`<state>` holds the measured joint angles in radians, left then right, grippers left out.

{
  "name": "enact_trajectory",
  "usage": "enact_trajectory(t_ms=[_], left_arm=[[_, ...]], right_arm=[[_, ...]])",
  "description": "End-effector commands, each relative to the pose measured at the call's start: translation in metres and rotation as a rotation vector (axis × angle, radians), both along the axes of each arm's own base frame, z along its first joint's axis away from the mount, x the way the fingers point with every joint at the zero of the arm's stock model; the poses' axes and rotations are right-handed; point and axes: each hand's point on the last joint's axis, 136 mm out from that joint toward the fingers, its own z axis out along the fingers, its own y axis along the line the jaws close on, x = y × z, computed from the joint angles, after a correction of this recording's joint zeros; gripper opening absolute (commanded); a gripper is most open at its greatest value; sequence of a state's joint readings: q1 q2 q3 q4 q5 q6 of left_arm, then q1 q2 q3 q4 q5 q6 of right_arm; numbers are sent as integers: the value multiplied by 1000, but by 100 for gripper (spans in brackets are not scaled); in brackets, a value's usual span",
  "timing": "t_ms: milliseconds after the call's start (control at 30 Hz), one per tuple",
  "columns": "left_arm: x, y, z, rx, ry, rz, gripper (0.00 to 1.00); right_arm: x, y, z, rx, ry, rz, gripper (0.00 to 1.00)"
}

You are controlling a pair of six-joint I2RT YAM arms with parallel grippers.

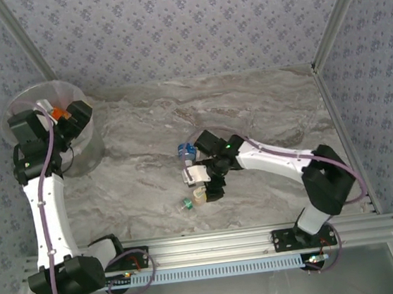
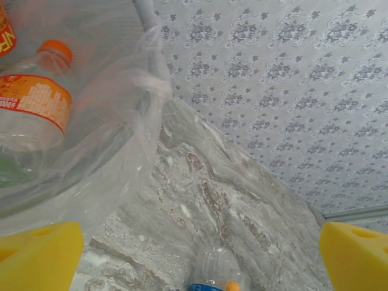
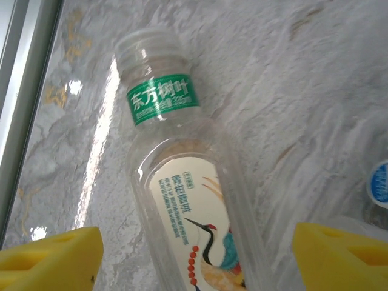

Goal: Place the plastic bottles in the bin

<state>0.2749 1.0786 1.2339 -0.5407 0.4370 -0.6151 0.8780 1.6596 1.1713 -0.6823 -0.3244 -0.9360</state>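
My left hand [image 2: 197, 254] hangs spread wide, the bin [image 2: 121, 91] right beside it. My right hand [image 3: 194, 260], unclenched, straddles a green-labelled bottle [image 3: 182, 182] on the tabletop [image 3: 291, 91].

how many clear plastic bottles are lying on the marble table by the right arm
2. A clear plastic bottle with a green neck band lies between the right gripper's open fingers; a blue-labelled clear bottle lies just beyond it. Others may hide under the arms.

Bottle [image 3: 195, 182] w/ green neck band [image 3: 162, 99] reads 东方树叶; body label [image 3: 197, 233] 青柑普洱.
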Motion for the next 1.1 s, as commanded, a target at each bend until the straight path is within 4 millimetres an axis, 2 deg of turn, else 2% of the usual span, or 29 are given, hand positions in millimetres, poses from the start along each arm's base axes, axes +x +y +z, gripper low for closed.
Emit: enact_trajectory(t_ms=[0,200,600,700,800,867,967,1067], left_arm=[[-7,3,0,32,1,13,99],[-9,5,-1,50,9,15,99],[-9,9,-10,70,32,31,99],[-9,9,-11,70,34,30,100],[-9,9,-10,71,34,30,99],[-10,9,-9,73,34,29,100],[-11,8,-6,76,26,26,100],[-11,9,-5,74,25,38,99]], right_arm=[[3,-12,-11,-124,-59,107,84],[11,-21,-32,-252,-83,158,83],[14,-26,-62,-323,-92,191,77],[15,-26,-70,-336,-97,203,68],[15,-30,-77,-357,-104,204,66],[17,-30,-76,-354,-118,197,62],[22,-26,-68,-316,-156,178,50],[21,-22,-57,-280,-149,152,48]])
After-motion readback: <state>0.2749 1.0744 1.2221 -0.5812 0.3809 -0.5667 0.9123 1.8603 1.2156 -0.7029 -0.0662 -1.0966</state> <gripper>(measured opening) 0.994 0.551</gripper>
